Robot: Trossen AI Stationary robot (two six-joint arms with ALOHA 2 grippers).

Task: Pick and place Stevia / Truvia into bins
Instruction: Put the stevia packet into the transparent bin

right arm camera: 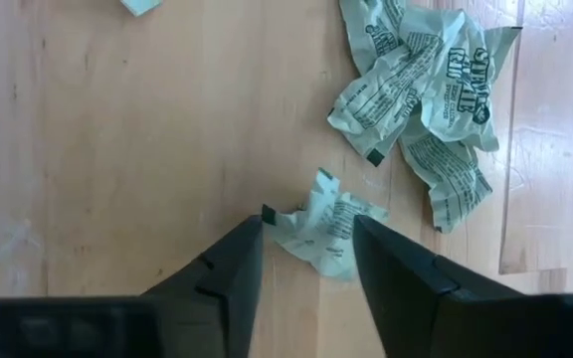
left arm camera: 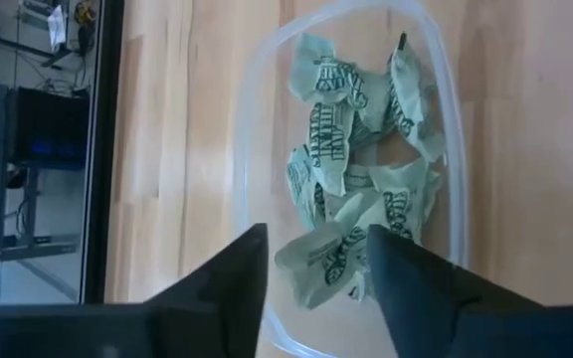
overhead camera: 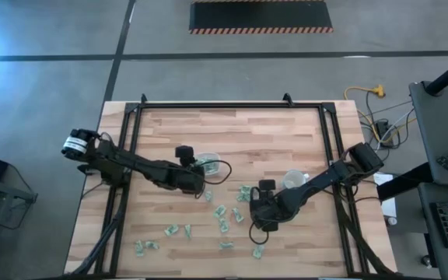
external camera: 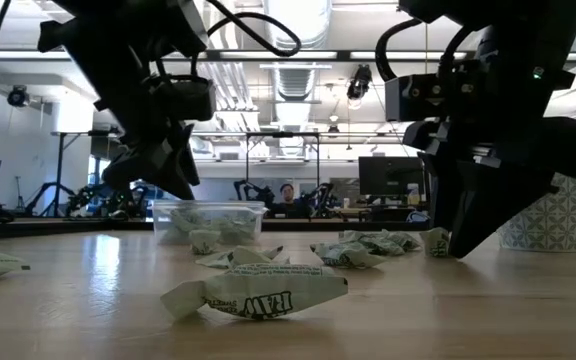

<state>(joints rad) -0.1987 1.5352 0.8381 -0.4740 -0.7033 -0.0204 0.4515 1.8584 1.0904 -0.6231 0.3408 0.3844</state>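
nearby, loose packets [overhead camera: 222,214] lie left of the round cup [overhead camera: 293,180].

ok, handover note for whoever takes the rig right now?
Left gripper: open over the tub, a packet between its fingers, released or nearly so; several packets lie inside.
Right gripper: open, down on the table around a loose packet, not yet gripped.
Round cup: beside the right arm, contents unclear.
Left to do: many packets scattered across the table.
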